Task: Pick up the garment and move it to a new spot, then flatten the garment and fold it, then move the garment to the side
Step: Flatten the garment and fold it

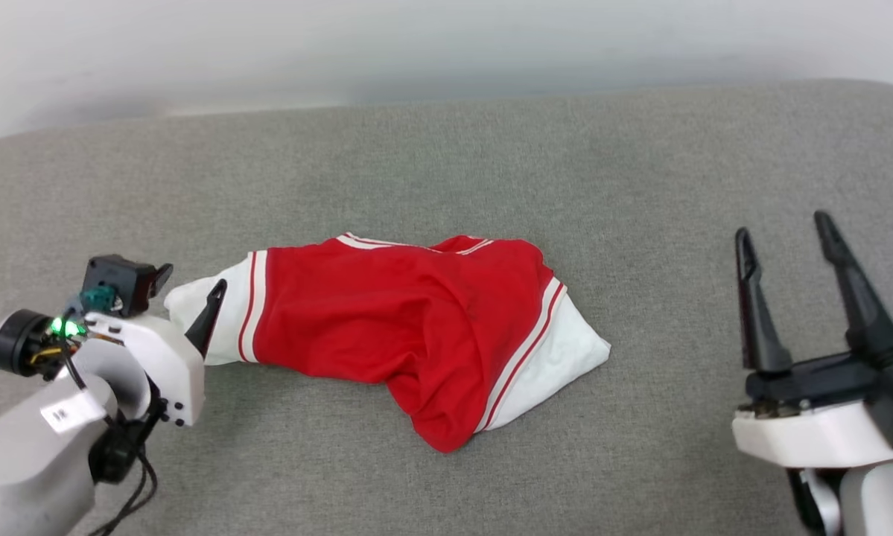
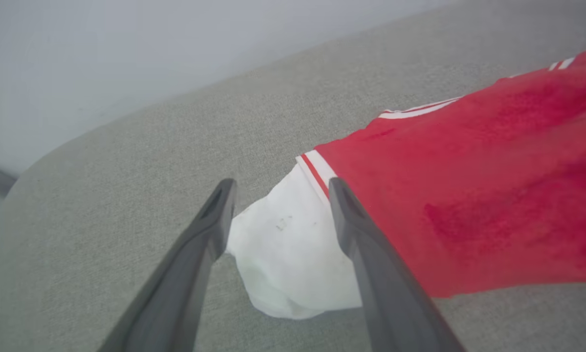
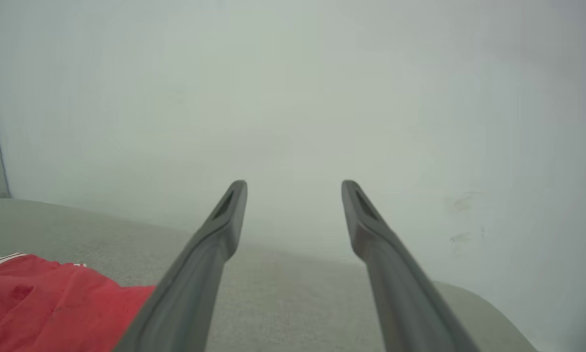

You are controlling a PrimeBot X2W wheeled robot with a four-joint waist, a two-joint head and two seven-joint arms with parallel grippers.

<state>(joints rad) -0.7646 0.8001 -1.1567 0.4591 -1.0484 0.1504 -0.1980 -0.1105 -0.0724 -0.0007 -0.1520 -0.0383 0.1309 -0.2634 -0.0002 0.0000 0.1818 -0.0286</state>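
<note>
The left gripper is spread wide and grips nothing. Its two long dark fingers stand apart, one on each side of the end of a white sleeve. Whether either finger touches the cloth cannot be told.

That sleeve belongs to the garment – a red basketball-jersey shirt of soft thin fabric, with white sleeves and red-and-white striped trim. It lies crumpled and unflattened on the grey fabric-covered desk. From the left gripper, the red body extends ahead and to the gripper's right. The second white sleeve is at the far end, well apart from this gripper.

The right gripper is also fully spread and empty. It is held above bare desk, fingers pointing toward the pale wall. The garment is to this gripper's left, well apart from it – in the right wrist view, red cloth appears at the lower left, beside the left finger.
</note>
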